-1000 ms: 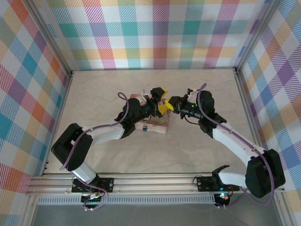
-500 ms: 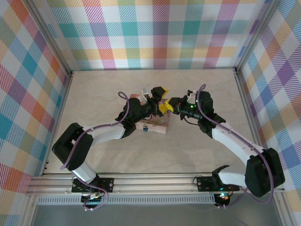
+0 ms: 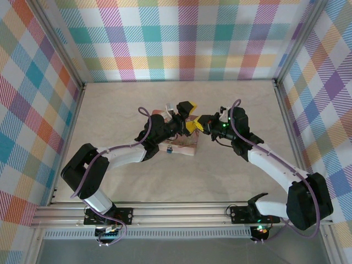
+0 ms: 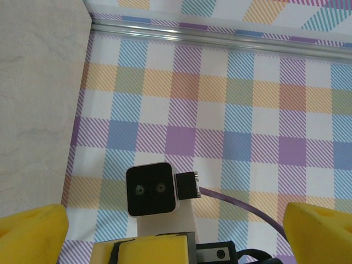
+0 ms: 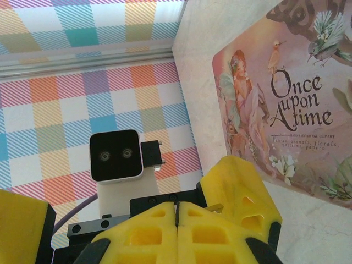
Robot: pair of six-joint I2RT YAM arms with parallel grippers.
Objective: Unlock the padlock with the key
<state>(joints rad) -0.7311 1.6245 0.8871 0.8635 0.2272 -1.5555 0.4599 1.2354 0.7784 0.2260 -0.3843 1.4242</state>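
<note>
Approach is probably under way: mid-frame, the yellow-fingered left gripper (image 3: 189, 116) is gaping wide, facing the right gripper (image 5: 177, 220), which is pressing shut. The tiny blue-bodied padlock (image 3: 169, 149) is lying just below centre, by the pink illustrated tin box (image 5: 286, 110); the left gripper taking the key from the right one likely comes next.

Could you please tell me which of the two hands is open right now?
The left hand is open: its yellow fingers stand wide apart at both edges of its wrist view. The right hand has its yellow fingers pressed together.
</note>
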